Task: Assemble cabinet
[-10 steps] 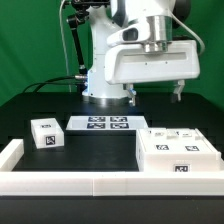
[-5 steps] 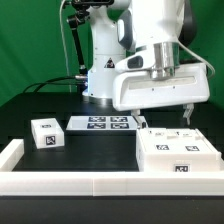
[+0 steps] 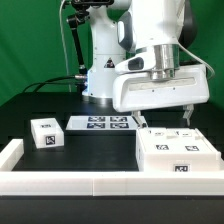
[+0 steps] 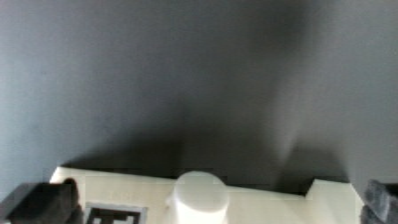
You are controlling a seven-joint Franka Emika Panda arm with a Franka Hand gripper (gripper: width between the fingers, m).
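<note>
Lower left of the exterior view: a low white border rail (image 3: 12, 154) fences the black table (image 3: 30, 108). Just inside it sits a small white block (image 3: 45, 133) bearing two tags. The marker board (image 3: 100, 123) lies flat a little to its right, at mid-frame.

Centre to upper right: the Panda arm (image 3: 105, 45) reaches forward, and its gripper (image 3: 162, 120) hangs above the back edge of the cabinet (image 3: 178, 155). The jaws are spread wide with nothing between them. The cabinet, a broad white tagged body, fills the lower right corner and lies close against the rail in front.

In the wrist view the two dark fingers (image 4: 43, 200) stand well apart on either side of the cabinet's near edge. A rounded white stub (image 4: 199, 193) lies between them, though what it is cannot be told from here.

The step looks like a first grasp on the cabinet body. It calls for these points:

- **Jaws:** keep them fully spread until both fingers clearly straddle the panel edge.
- **Descent:** come straight down, not at a slant, so neither fingertip lands on the top face and tips the body.
- **Grip:** close on flat panel wall, since a bite on the rounded stub would likely slip or twist.
- **Main risk:** the rail gives the body little room to slide forward, so a push instead of a clean pinch could jam it.
</note>
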